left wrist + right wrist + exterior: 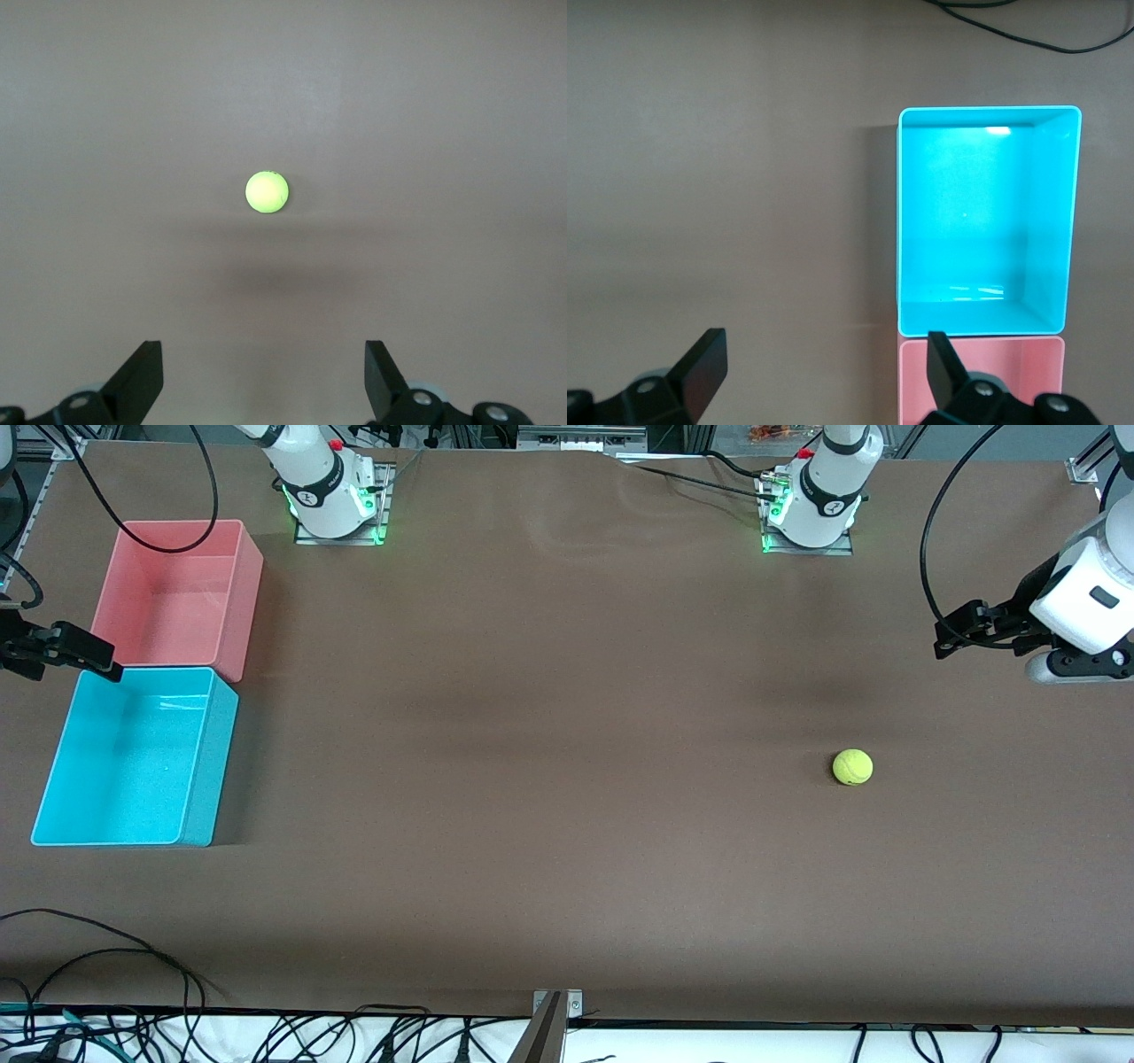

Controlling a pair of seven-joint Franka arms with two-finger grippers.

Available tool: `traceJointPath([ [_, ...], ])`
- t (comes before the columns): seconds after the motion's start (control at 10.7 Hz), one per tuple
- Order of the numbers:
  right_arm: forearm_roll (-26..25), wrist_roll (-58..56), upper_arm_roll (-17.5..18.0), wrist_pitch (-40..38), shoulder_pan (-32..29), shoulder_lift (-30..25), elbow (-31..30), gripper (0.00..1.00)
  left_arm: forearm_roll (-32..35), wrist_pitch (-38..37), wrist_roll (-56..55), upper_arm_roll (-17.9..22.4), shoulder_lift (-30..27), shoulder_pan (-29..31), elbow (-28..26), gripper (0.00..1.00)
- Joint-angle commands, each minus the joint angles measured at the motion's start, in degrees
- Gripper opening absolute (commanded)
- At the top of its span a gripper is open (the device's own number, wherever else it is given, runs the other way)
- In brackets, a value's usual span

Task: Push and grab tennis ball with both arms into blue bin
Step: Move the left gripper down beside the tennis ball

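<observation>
The tennis ball sits alone on the brown table, toward the left arm's end, well apart from both bins. The blue bin stands at the right arm's end, touching the pink bin and nearer the front camera than it; both look empty.

The left gripper hangs in the air over the table top at its own end, jaws spread wide with nothing between them. In the left wrist view the ball lies straight ahead of the left gripper, centred between the two fingertips but some way off. So the left arm is much the nearer one, and the ball lies between it and the bins: a push along that line would likely roll the ball toward the right arm.

The right gripper waits over the seam where the two bins meet, jaws also released and empty. Its wrist view shows the blue bin directly below, with the pink bin beside it
</observation>
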Motion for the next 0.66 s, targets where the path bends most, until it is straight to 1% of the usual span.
traceJointPath([
  [0.0, -0.15, 0.57, -0.04, -0.16, -0.18, 0.22, 0.95, 1.00, 1.58, -0.86, -0.31, -0.07, 1.57, 0.23, 1.87, 1.00],
  [0.19, -0.15, 0.57, -0.04, -0.16, -0.18, 0.22, 0.95, 1.00, 1.58, -0.69, -0.31, -0.07, 1.75, 0.15, 2.05, 1.00],
  [0.28, -0.15, 0.57, -0.04, -0.16, -0.18, 0.22, 0.95, 1.00, 0.97, 2.18, -0.05, 0.10, 2.01, 1.02, 1.26, 1.00],
  [0.47, -0.15, 0.57, -0.04, -0.25, -0.18, 0.22, 0.95, 1.00, 1.57, 9.64, 0.64, 0.02, 1.93, 1.38, -4.78, 1.00],
  [0.56, -0.24, 0.57, -0.04, -0.16, -0.18, 0.22, 0.95, 1.00, 1.58, 11.08, 0.56, 0.10, 1.66, 1.55, -6.55, 1.00],
])
